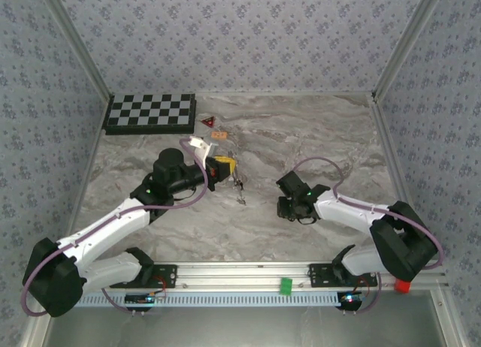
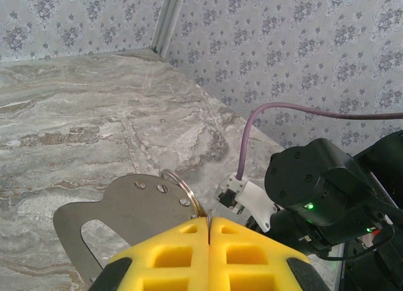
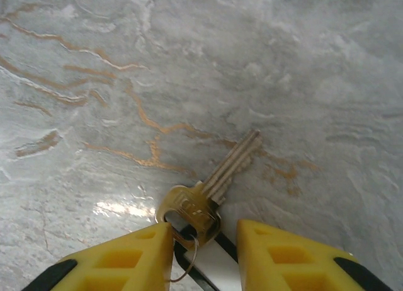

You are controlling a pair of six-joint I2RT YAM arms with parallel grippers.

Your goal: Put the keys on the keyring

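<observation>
- Currently the step in hand looks like the pick-up of a key. The right gripper (image 3: 203,229) is low over the marble table (image 3: 88,64), with its yellow fingers (image 3: 126,259) on either side of the head of a key (image 3: 211,184).
- That key lies flat on the table, brass head between the fingers and blade pointing away from the wrist. A thin small ring (image 3: 187,266) passes through the hole in its head.
- The jaws stand apart and are not clamped on the key. A gap shows on one side, and the other finger is at or just beside the head; I cannot tell whether it touches.
- The left gripper (image 2: 209,220) is closed with the keyring (image 2: 182,185) pinched between its pads. The loop stands out ahead of the fingertips, raised off the table.
- From above, the left gripper sits near the table's middle and the right gripper is well apart from it to the right. Some small dark bits (image 1: 239,185) lie between them, probably further keys, though they are too small to be sure.
- The next move, as I judge it, is to close squarely on the head, lift, and carry the key across to the keyring. The head hole must then meet the ring's split end, which calls for fine alignment because both are small and thin.
- One risk is that a shallow pinch lets the flat key slide on the smooth marble.
</observation>
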